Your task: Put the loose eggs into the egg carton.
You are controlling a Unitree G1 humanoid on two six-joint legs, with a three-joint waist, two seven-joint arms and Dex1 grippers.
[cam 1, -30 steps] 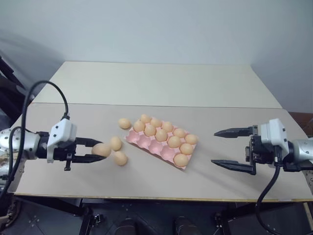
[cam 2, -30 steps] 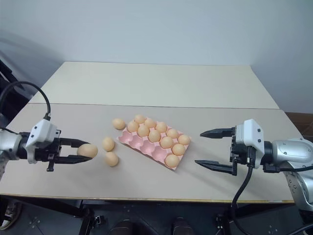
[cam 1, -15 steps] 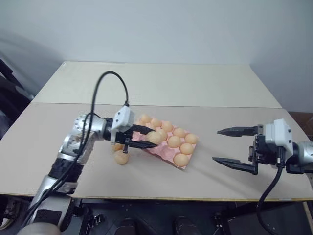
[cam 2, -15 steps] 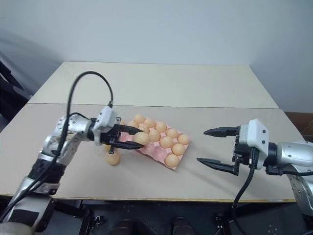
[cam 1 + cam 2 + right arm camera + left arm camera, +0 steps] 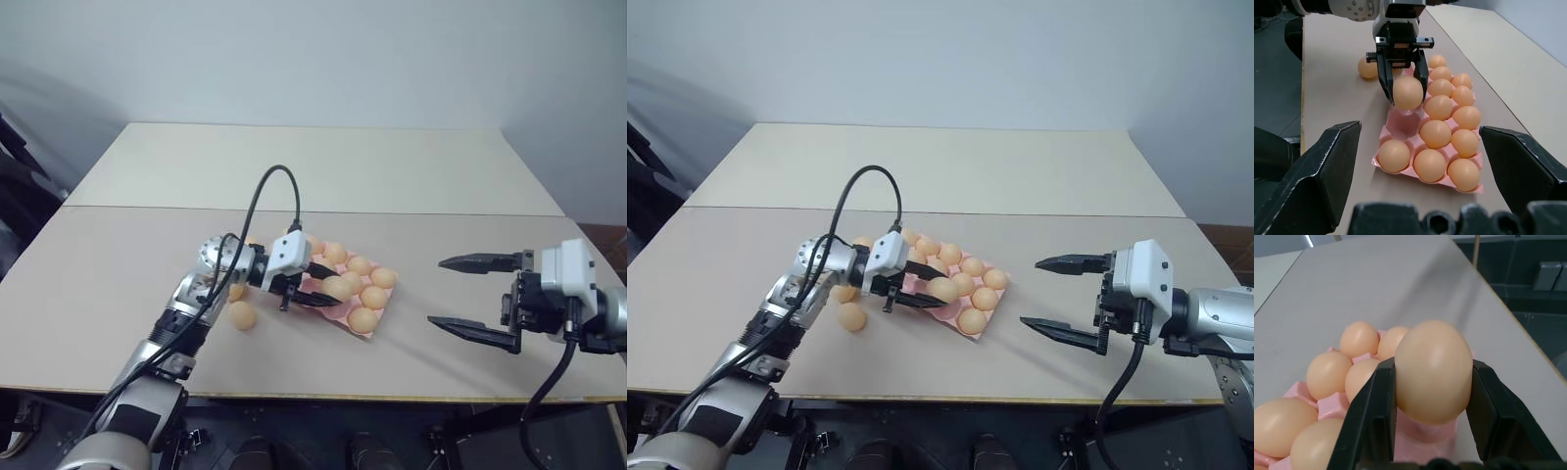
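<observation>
Left claw [image 5: 318, 290] pinching an egg [image 5: 1407, 92] just above an empty cup in the pink carton's [image 5: 1400, 128] near row. Lower it straight, seat it, then let go gently. Right claw [image 5: 1060, 297] spread wide, well right of carton. Loose eggs [image 5: 241, 314] lie left of carton.

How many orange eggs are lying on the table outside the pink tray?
3: one smooth tan-orange egg lies clear beside the left arm; two peek from behind it. More may be hidden.
</observation>
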